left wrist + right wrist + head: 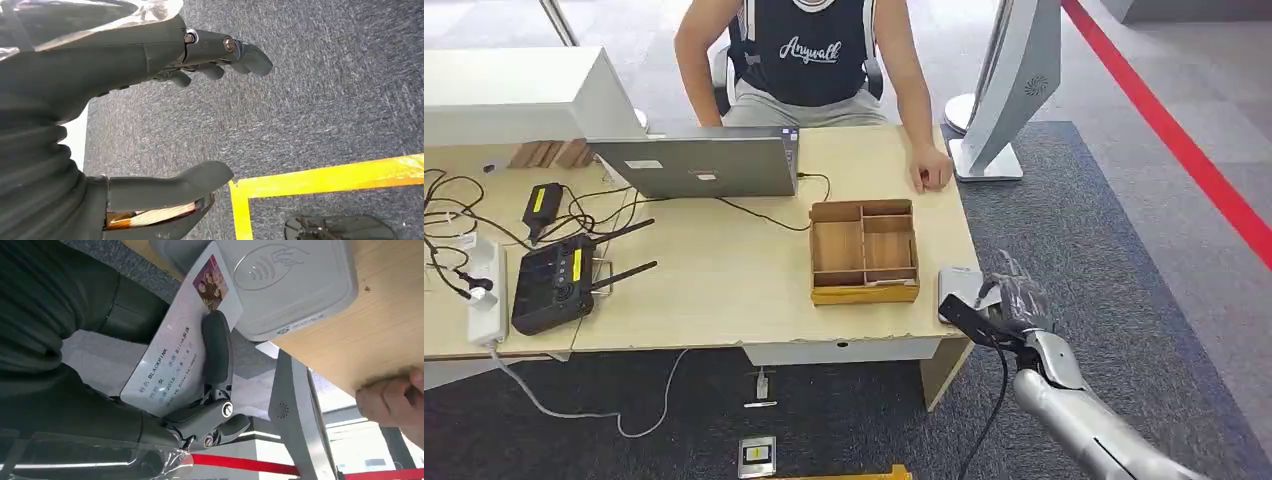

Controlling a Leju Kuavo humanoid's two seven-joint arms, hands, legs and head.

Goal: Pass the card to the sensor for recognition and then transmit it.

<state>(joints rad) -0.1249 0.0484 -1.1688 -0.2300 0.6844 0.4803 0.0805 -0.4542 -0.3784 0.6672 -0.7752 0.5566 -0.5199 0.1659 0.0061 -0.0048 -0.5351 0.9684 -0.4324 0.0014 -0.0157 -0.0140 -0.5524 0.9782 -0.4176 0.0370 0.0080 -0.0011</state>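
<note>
Beside the sensor [290,285], right hand [150,405] pinching the card [175,350] under its index finger, printed "BLACKPINK"; left hand [125,100] fingers apart, holding nothing.

Daylight is flooding the room evenly, and the wooden desk [724,290] is showing bright with only soft, faint shadows under the laptop [699,165]. The floor beyond the desk's far edge is washing out to near white. Up close at the right wrist, the card [172,355] is reading sharp, print legible, while glare is bleaching the background. At the left wrist, the plastic wrap [100,15] is catching a shine, and the carpet [325,90] is looking slightly soft.
</note>
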